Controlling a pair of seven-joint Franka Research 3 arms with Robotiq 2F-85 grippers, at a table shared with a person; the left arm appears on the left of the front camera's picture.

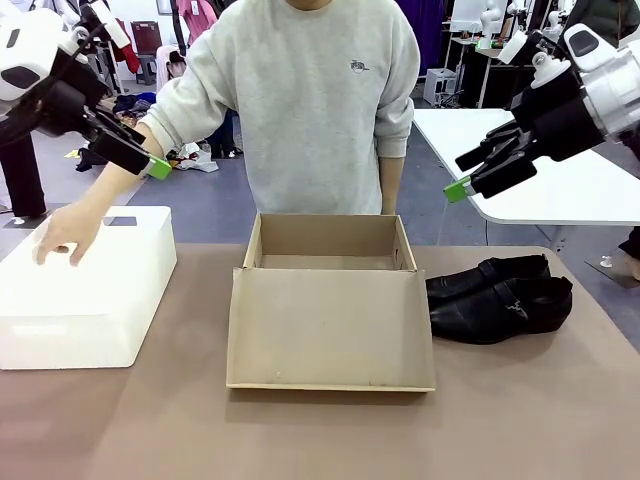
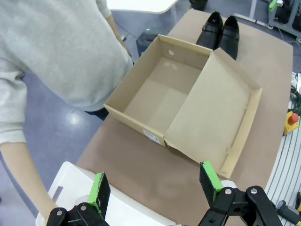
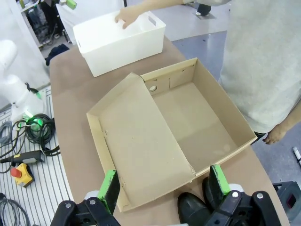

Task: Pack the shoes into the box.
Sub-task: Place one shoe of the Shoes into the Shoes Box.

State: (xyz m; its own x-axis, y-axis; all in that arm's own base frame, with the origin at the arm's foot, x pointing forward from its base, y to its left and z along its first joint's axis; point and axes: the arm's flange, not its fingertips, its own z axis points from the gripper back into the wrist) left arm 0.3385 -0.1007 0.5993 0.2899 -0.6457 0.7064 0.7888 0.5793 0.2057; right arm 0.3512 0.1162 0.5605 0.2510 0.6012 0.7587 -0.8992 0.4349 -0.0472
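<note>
Left gripper (image 1: 152, 162) hangs high over the table's left end in the front view, its arm slanting down from the picture's upper corner with the green-tipped fingers aimed toward the middle; from this angle the gap between them is hard to read. Opposite it, the right gripper (image 1: 462, 183) is raised on the right, fingers angled down and inward, well above the shoes (image 1: 500, 300). Those lie side by side on the table (image 1: 520, 430), just beside the right wall of the box (image 1: 330, 238), outside it. The box stands open at the table's centre with its flap lid (image 1: 330, 335) folded flat toward the robot. A person stands behind it with one hand (image 1: 64, 232) resting on top of a white plastic box (image 1: 85, 300) at the left. From the left wrist view, that gripper's fingers (image 2: 99, 189) are spread wide, holding nothing, above the corner of the white plastic box, and the cardboard box (image 2: 134, 115) and the shoes (image 2: 220, 30) lie farther off. From the right wrist view, the right gripper (image 3: 165, 184) is likewise spread wide and grips nothing, poised over the shoe toes (image 3: 193, 207) and the lid's edge, while the person's hand (image 3: 126, 18) touches the white box's rim.
</note>
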